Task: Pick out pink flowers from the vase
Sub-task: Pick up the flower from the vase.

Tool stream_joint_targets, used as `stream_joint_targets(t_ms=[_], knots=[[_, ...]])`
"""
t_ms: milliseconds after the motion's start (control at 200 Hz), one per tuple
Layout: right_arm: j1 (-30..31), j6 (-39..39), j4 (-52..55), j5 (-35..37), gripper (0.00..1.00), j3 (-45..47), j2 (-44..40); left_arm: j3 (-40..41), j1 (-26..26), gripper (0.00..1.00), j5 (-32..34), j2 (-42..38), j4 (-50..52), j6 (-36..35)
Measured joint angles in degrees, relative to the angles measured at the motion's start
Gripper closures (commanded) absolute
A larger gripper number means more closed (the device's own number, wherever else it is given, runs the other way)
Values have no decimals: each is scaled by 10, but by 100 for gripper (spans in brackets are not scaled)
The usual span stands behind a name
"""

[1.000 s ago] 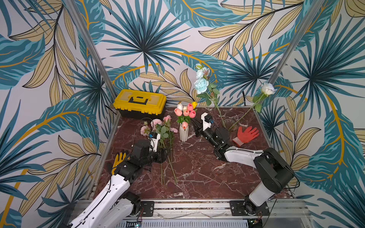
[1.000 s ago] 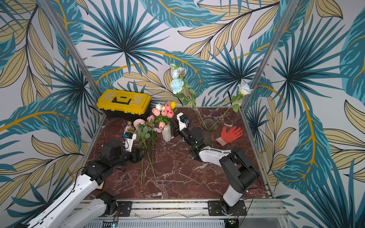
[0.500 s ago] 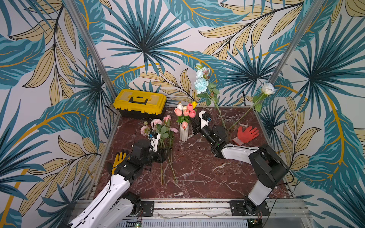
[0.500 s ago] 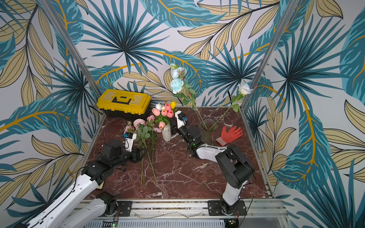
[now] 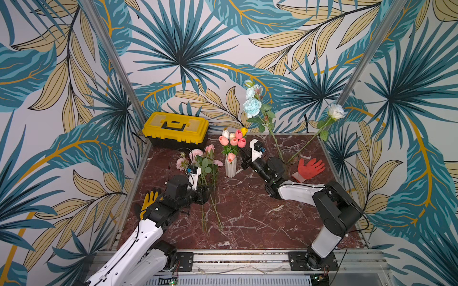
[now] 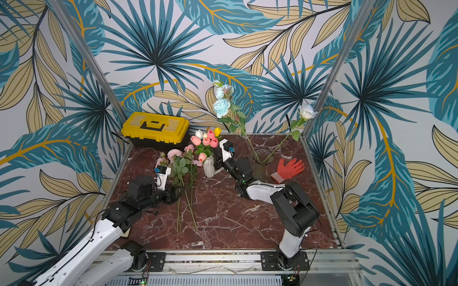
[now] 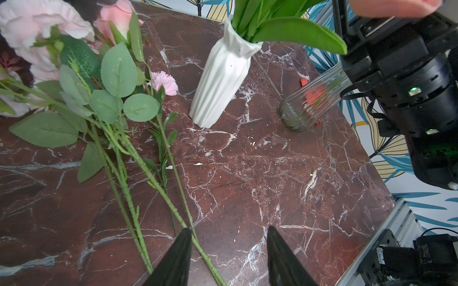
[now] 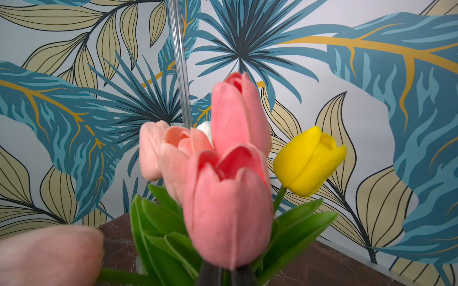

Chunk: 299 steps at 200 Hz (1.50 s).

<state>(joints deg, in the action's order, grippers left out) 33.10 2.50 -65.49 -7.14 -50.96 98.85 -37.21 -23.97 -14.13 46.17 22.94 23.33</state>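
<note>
My right gripper (image 8: 224,275) was pressed together on the green stem of one pink tulip (image 8: 228,205). It stood in the white vase (image 5: 230,169), where I counted five pink tulips and one yellow tulip (image 8: 309,161). My left gripper (image 7: 228,229) was spread, holding nothing, just above the pink flowers (image 7: 37,27) that lay on the table (image 7: 272,173). Both my arms reached forward, low over it.

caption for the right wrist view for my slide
Close-up: right gripper shut on the stem of the front pink tulip, yellow tulip beside it, leaf wallpaper behind.
</note>
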Motion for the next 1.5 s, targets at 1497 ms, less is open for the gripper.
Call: stream_joint_targets(t_ms=[1497], knots=[[0,-59,376,-24,100,-66,-400,-66,-8,46,-42,-17,11,-64]])
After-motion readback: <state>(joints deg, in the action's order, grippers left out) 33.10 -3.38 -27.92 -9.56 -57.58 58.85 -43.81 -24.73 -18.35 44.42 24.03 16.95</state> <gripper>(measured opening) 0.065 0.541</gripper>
